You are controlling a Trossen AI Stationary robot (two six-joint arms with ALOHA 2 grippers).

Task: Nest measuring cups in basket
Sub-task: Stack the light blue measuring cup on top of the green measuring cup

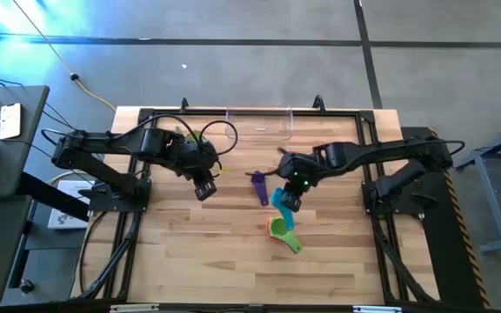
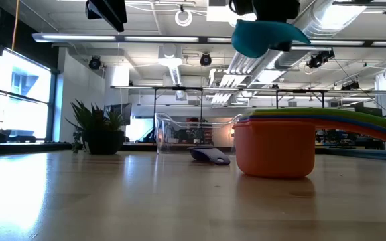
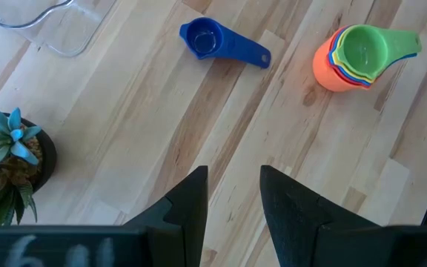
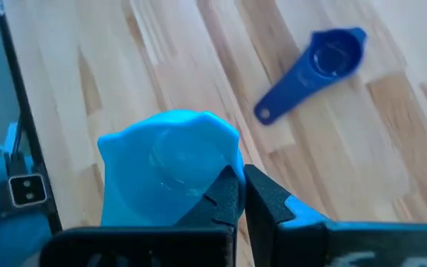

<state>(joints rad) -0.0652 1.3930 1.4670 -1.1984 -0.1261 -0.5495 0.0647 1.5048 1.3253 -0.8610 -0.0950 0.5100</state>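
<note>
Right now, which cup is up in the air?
The teal cup, pinched by the right gripper. The small blue cup and the orange-bottomed stack sit on the table.

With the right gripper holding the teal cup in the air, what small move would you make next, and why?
Probably lower the right gripper toward the nested stack. It is shut on the teal cup, which hangs above the orange-bottomed stack with a green cup on top; the blue cup lies loose, and the basket holds no cups.
</note>
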